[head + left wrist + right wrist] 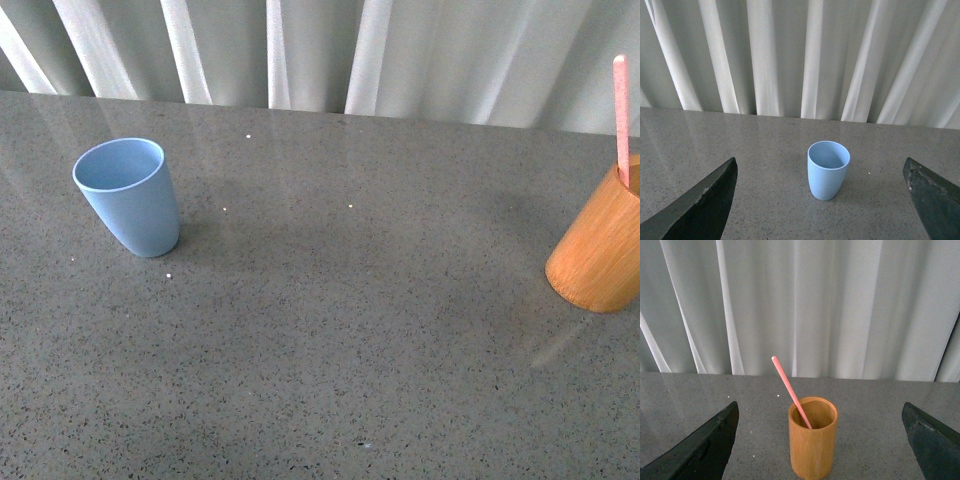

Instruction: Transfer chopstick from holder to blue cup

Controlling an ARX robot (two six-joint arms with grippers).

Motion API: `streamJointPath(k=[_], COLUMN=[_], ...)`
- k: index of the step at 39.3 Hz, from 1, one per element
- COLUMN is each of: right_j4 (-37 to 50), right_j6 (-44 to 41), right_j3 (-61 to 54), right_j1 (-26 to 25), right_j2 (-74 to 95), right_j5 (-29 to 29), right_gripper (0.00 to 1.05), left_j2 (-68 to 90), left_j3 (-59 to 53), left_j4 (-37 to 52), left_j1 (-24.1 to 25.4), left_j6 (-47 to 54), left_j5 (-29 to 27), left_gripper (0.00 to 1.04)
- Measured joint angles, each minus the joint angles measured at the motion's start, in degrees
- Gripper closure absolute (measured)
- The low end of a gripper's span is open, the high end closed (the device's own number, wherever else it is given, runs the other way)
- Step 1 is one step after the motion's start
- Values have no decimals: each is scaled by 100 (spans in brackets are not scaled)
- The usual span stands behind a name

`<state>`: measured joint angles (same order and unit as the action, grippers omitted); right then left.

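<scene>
The blue cup (130, 196) stands upright and empty at the left of the grey table; the left wrist view also shows the blue cup (827, 169). At the right edge stands the orange-brown holder (600, 250), with a pink chopstick (622, 118) rising from it. In the right wrist view the chopstick (790, 390) leans inside the holder (812, 437). My left gripper (820, 187) is open, well short of the cup. My right gripper (820, 427) is open, short of the holder. Neither arm appears in the front view.
A speckled grey table (340, 350) runs back to a pleated white curtain (330, 50). A wide bare stretch of tabletop lies between cup and holder. A few small white specks (170, 276) lie near the cup.
</scene>
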<state>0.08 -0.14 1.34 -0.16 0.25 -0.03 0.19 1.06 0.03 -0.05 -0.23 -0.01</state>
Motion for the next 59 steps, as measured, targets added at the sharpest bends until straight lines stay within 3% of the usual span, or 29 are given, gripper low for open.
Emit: streamJointPath(k=[46, 47, 48, 50, 51, 54, 59], right_j4=[0, 0, 0, 0, 0, 0, 0], right_j6=[0, 0, 0, 0, 0, 0, 0], right_j3=[0, 0, 0, 0, 0, 0, 0], right_j1=[0, 0, 0, 0, 0, 0, 0], right_j2=[-2, -2, 0, -2, -2, 0, 0], right_j5=[-2, -2, -2, 7, 2, -2, -2], right_gripper=[10, 10, 10, 10, 10, 10, 10], left_j2=[2, 61, 302, 809, 1121, 1827, 3279], left_j3=[0, 17, 140, 256, 289, 422, 1226], left_j4=[0, -74, -457, -560, -468, 26, 1128], left_j1=[0, -81, -334, -409, -345, 59, 892], left_j6=[0, -52, -363, -704, -820, -896, -831], left_j5=[0, -247, -1123, -2015, -2232, -2046, -1228], left_gripper=[7, 7, 7, 7, 7, 7, 7])
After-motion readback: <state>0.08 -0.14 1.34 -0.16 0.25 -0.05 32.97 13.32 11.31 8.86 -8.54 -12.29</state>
